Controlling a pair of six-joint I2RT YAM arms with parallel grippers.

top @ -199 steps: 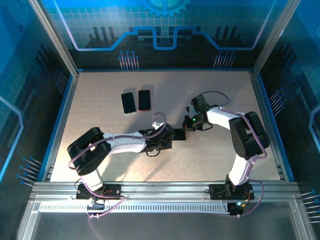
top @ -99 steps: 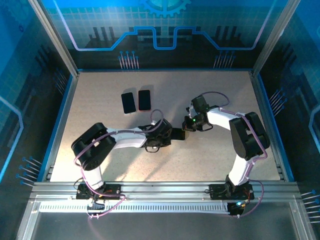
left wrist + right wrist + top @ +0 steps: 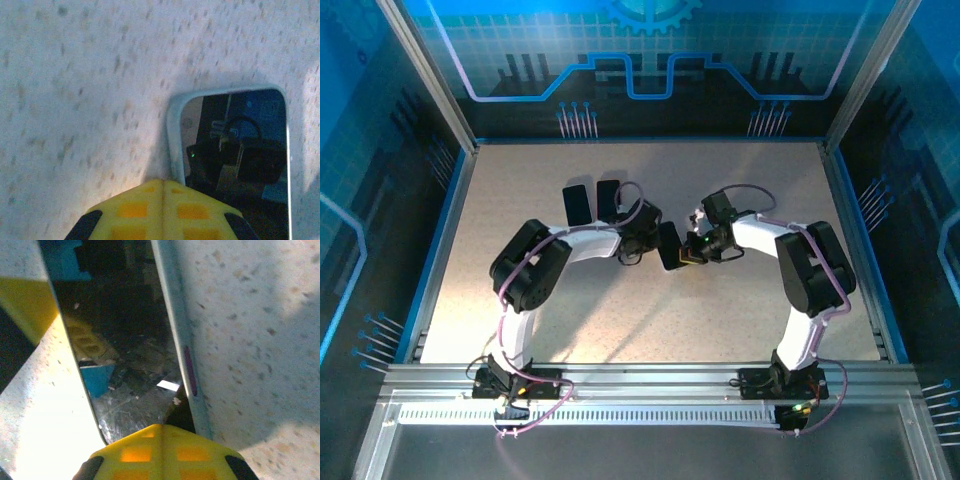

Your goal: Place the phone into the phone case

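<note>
**Two Arms Close In on Phone at Mid-Table**

The phone lies screen up near the middle of the speckled table, flanked by both robot arms. The left pincer, its yellow pads pressed together with nothing between them, noses against the phone's left side. From the left wrist camera, the joined tips of this pincer meet the left long edge of the phone, whose pale rim frames a dark, mirror-like screen.

The right pincer comes in from the opposite side, also with its pads together and gripping nothing. From the right wrist camera this pincer sits at the near end of the phone, just beside its silvery edge (a small side button shows along that edge).

Behind the left arm, toward the back of the table, two flat rectangles lie side by side and well apart from the phone: a black slab and, to its right, a red-edged slab partly crossed by the arm's cable. Which of the two is the case cannot be told from above.
</note>
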